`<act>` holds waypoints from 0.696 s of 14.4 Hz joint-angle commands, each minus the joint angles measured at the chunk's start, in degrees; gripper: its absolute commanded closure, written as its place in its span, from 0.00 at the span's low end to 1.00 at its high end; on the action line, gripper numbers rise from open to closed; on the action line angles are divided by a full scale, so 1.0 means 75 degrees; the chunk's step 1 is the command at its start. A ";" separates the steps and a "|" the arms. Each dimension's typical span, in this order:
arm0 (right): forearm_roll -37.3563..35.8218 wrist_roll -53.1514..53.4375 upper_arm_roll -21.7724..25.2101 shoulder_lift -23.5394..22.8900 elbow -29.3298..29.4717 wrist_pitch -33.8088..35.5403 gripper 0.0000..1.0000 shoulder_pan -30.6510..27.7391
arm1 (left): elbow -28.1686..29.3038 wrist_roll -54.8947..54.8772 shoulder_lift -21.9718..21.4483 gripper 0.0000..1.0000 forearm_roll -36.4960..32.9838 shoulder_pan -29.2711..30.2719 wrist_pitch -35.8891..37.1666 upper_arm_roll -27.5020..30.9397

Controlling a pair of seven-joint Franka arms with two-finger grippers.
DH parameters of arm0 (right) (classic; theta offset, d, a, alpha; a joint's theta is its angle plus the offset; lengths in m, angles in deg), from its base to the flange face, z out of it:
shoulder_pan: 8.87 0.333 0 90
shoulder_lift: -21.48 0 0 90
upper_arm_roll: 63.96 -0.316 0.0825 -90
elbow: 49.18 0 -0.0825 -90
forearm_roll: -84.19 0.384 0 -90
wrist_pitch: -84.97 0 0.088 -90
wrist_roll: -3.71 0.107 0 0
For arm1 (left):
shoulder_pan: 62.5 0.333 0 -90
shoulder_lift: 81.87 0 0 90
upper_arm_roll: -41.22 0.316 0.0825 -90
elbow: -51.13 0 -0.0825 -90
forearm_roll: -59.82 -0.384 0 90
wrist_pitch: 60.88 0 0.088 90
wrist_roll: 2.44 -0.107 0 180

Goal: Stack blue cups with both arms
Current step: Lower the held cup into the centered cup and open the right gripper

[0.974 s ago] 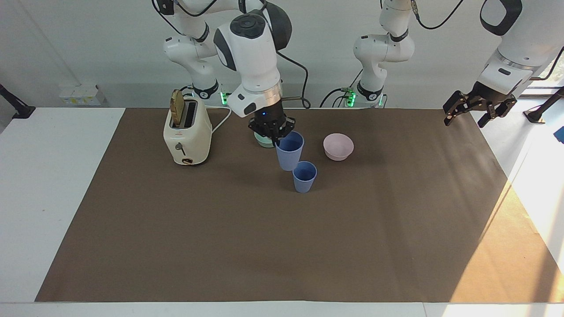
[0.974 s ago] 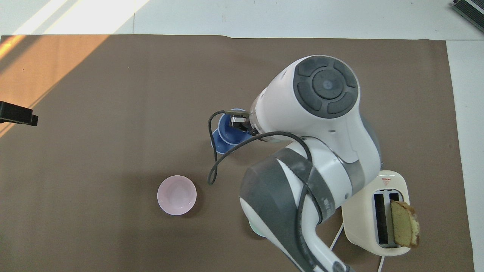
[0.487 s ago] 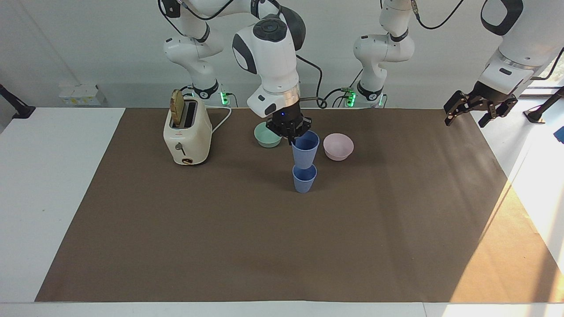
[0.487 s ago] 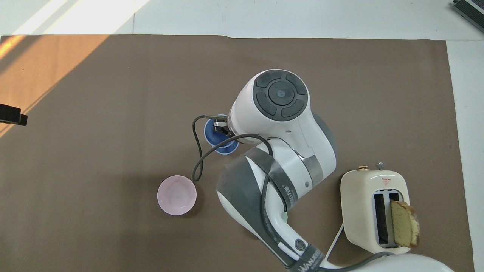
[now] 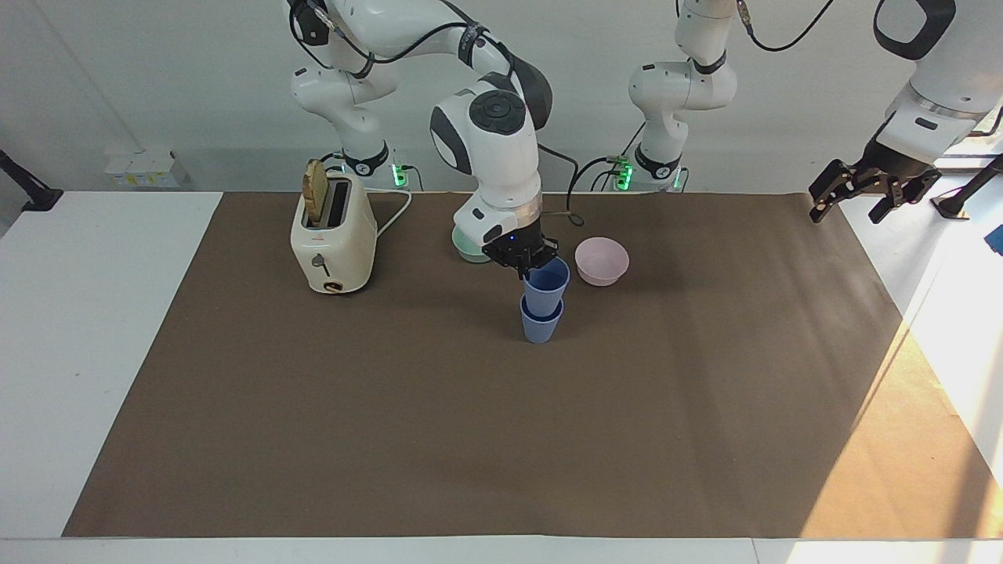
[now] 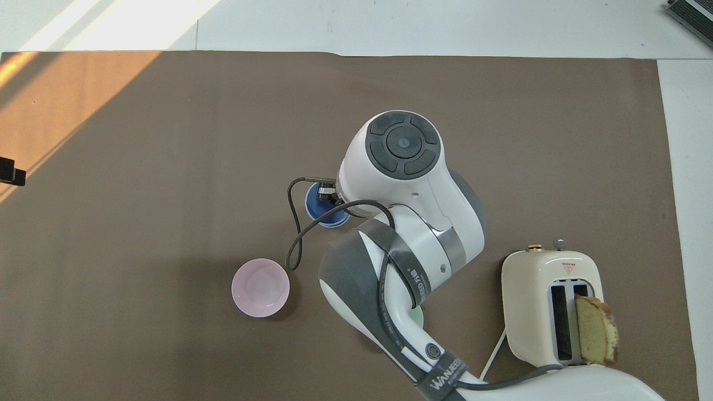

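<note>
One blue cup (image 5: 540, 327) stands on the brown mat near the middle of the table. The second blue cup (image 5: 546, 283) sits upright partly inside it, its rim well above the lower cup's rim. My right gripper (image 5: 526, 264) is shut on the upper cup's rim on the side toward the toaster. In the overhead view the cups (image 6: 321, 210) show as one blue circle beside the right gripper (image 6: 327, 195), partly covered by the arm. My left gripper (image 5: 871, 194) waits open and empty in the air over the table's left-arm end; only its tip (image 6: 11, 171) shows overhead.
A cream toaster (image 5: 332, 239) with a bread slice stands toward the right arm's end, also overhead (image 6: 551, 303). A pink bowl (image 5: 602, 261) (image 6: 260, 287) and a teal bowl (image 5: 468, 247), partly hidden by the right arm, lie nearer the robots than the cups.
My right gripper carried the held cup from beside the standing cup to over it and lowered it partly into it. The left gripper drifted slightly outward.
</note>
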 commanded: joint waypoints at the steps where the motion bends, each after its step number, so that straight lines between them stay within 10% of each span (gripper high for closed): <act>1: 0.0006 0.0149 -0.0017 0.0197 -0.0301 -0.0219 1.00 -0.0018 | -0.0181 -0.0143 0.0017 0.00 0.0008 0.0103 0.0194 -0.0049; 2: 0.0006 0.0149 -0.0017 0.0197 -0.0301 -0.0242 0.82 -0.0041 | -0.0158 -0.0143 -0.0041 0.00 -0.0005 0.0103 0.0228 -0.0072; 3: 0.0029 0.0149 -0.0017 0.0185 -0.0301 -0.0277 0.21 -0.0076 | -0.0146 -0.0132 -0.0088 0.00 -0.0005 0.0103 0.0228 -0.0095; 4: 0.0018 0.0137 -0.0017 0.0196 -0.0301 -0.0301 0.00 -0.0065 | -0.0111 -0.0120 -0.0100 0.00 -0.0005 0.0103 0.0240 -0.0096; 10: -0.0122 -0.0026 0.0100 0.0255 -0.0103 0.0155 0.00 -0.0367 | -0.0099 -0.0096 -0.0112 0.00 0.0007 0.0103 0.0193 -0.0107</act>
